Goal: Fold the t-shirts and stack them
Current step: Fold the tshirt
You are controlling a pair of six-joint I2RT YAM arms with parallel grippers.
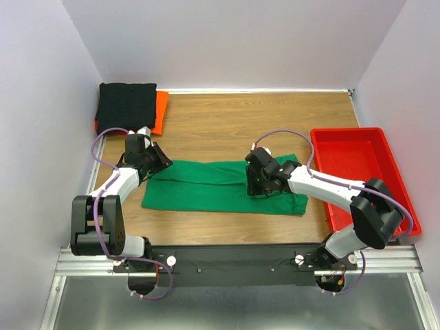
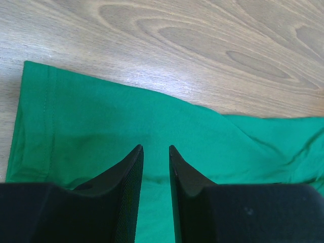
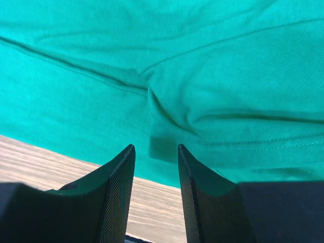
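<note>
We see the green t-shirt (image 1: 206, 185) lying as a long band across the table (image 1: 227, 124), the red tray (image 1: 350, 165) to its right, and the black t-shirt (image 1: 127, 103) atop the orange-red t-shirt (image 1: 161, 110) in the far left corner. The left gripper (image 2: 155, 148) and right gripper (image 3: 156, 147) sit over the green cloth, jaws partly parted, gripping nothing.

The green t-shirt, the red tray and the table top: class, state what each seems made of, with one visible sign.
Green t-shirt: soft matt cloth, probably knit; it creases and has stitched hems. Red tray: apparently rigid plastic, slightly glossy, with a moulded rim. Table top: wood or wood-look laminate, smooth; grain shows, but which one cannot be told.
</note>
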